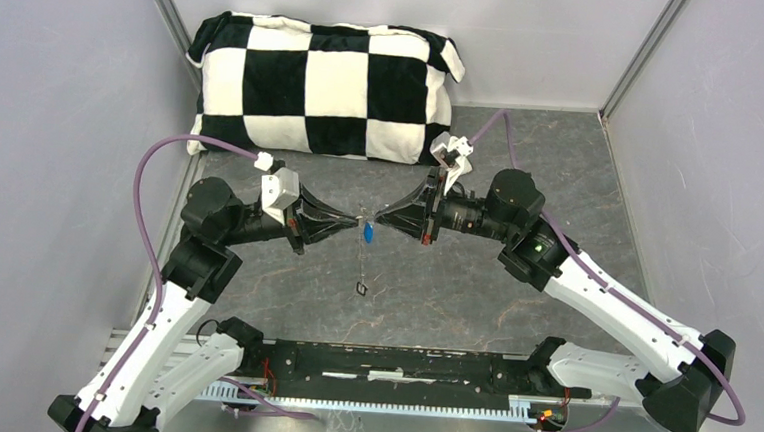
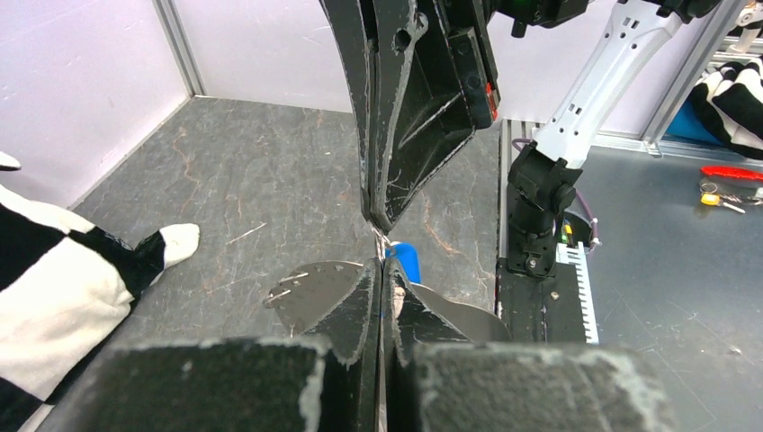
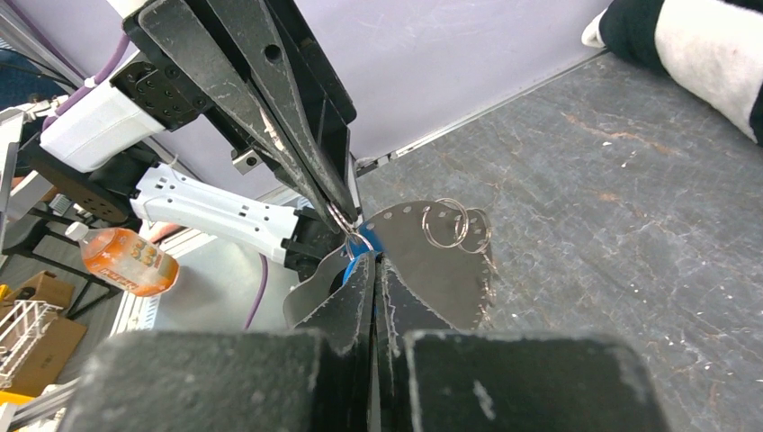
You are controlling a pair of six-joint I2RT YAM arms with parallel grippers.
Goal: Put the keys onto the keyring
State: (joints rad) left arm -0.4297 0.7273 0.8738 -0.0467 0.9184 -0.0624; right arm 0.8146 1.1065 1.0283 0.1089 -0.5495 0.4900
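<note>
Closest in, the right gripper has its fingers pressed tight together, and the blue key sits right at their tips; whether they nip it, I cannot tell. Just beyond, nose to nose, the left gripper is clamped too, apparently on the thin wire of the keyring. A broad, flat grey metal plate hangs there, long axis straight down, blue head dangling just under the tips, black key at the bottom. The right gripper is still working the blue key onto the ring. Far back lies a chequered cushion.
</note>
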